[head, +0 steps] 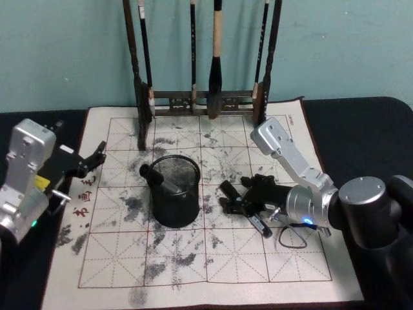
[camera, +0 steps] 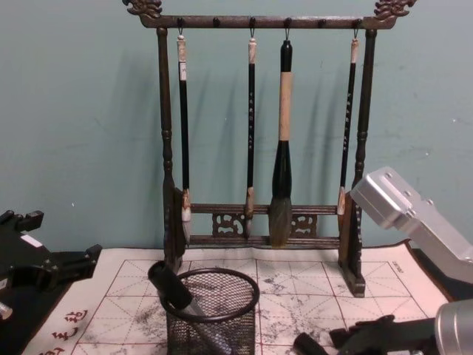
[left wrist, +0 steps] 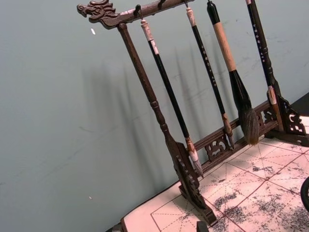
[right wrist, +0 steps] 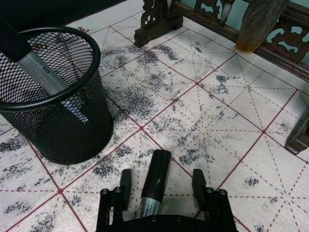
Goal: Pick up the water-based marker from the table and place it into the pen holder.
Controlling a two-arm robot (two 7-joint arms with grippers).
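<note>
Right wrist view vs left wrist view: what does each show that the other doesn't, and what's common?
Right wrist, not left: the right gripper, fingers open either side of a marker lying on the mat, and another marker leaning inside the pen holder.
Left wrist, not right: the brush rack up to its dragon-head top bar, the full length of four hanging brushes, the teal wall.
Both: the rack's carved base, the big brush's tuft, the stained red-grid mat.

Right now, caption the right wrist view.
Open right end effector straddles a marker lying near the mesh pen holder.
</note>
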